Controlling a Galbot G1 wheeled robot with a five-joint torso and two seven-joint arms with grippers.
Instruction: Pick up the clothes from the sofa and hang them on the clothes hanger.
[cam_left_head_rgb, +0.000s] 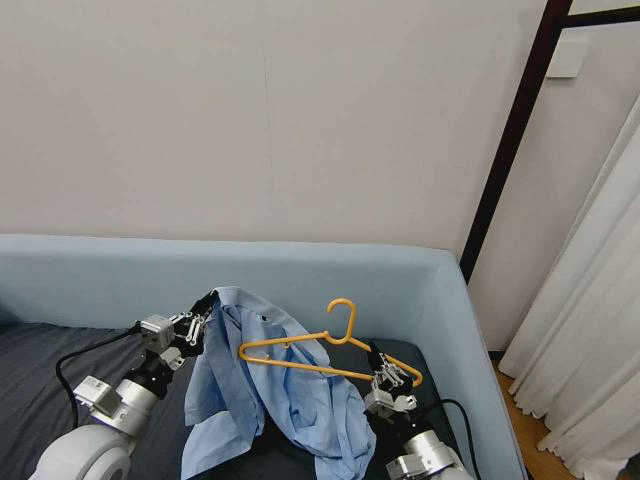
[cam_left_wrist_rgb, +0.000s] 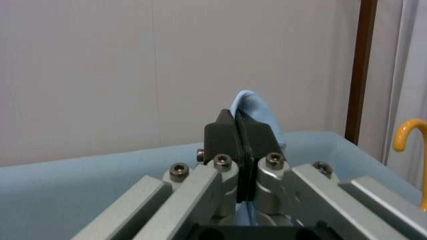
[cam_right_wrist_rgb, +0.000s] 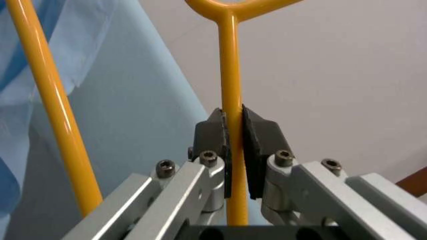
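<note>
Sofa: light blue back and side wall with a dark seat cushion, set against a plain pale wall.
Shirt: light blue, raised off the seat, hanging in loose folds between the 2 arms; its top corner is up at the left gripper and its lower folds fall in front of the dark cushion.
Hanger: orange, held above the seat, tilted, hook pointing up; its left half crosses the shirt and its right end stands free of the cloth.
Left gripper: at the shirt's upper left corner, its 2 pads pressed together on a fold of blue fabric.
Right gripper: under the hanger's right end, pads clamped narrowly on 1 orange bar.
</note>
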